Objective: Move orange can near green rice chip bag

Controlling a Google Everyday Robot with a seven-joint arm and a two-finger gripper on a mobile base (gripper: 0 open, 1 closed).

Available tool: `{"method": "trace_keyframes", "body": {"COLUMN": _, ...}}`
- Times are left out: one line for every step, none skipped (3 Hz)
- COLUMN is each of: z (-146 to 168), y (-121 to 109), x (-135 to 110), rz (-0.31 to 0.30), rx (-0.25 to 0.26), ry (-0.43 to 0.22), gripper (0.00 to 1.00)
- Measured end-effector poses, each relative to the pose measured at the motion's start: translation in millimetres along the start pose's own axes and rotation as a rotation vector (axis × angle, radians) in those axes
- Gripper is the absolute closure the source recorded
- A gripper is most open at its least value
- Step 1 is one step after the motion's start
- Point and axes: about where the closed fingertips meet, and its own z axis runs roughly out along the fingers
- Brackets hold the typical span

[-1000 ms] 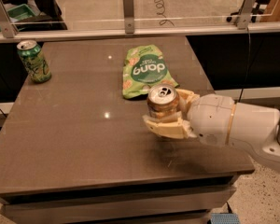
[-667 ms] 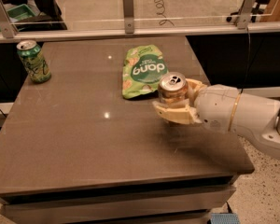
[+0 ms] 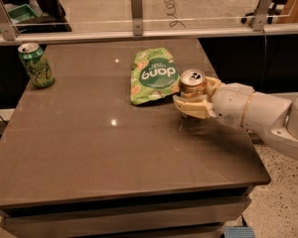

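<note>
Clenched around the orange can (image 3: 192, 82) at mid-body: claw (image 3: 193, 98), reaching in from the right over the desk (image 3: 114, 152). Can upright, just beside the right edge of the green rice chip bag (image 3: 153, 77), possibly touching it, though hard to tell. Likely light, thin-walled, stiff yet easy to dent, smooth and slippery; best gripped gently around the middle of the wall. Lower half hidden behind the fingers; unclear whether resting on the desk or lifted. Far left, well apart: green can (image 3: 36, 65).

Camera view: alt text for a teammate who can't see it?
The gripper is shut on the orange can, holding it upright close beside the green rice chip bag on a table. A green can stands at a far corner.
</note>
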Motion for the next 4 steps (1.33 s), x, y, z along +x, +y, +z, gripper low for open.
{"method": "trace_keyframes", "body": {"z": 11, "y": -25, "x": 14, "rz": 0.012, "rx": 0.035, "ry": 0.008, "gripper": 1.0}}
{"method": "trace_keyframes", "body": {"z": 24, "y": -38, "x": 19, "rz": 0.015, "rx": 0.044, "ry": 0.001, "gripper": 1.0}}
{"method": "trace_keyframes", "body": {"z": 23, "y": -38, "x": 16, "rz": 0.015, "rx": 0.044, "ry": 0.001, "gripper": 1.0}}
{"method": "trace_keyframes", "body": {"z": 33, "y": -45, "x": 21, "rz": 0.044, "rx": 0.057, "ry": -0.013, "gripper": 0.83}}
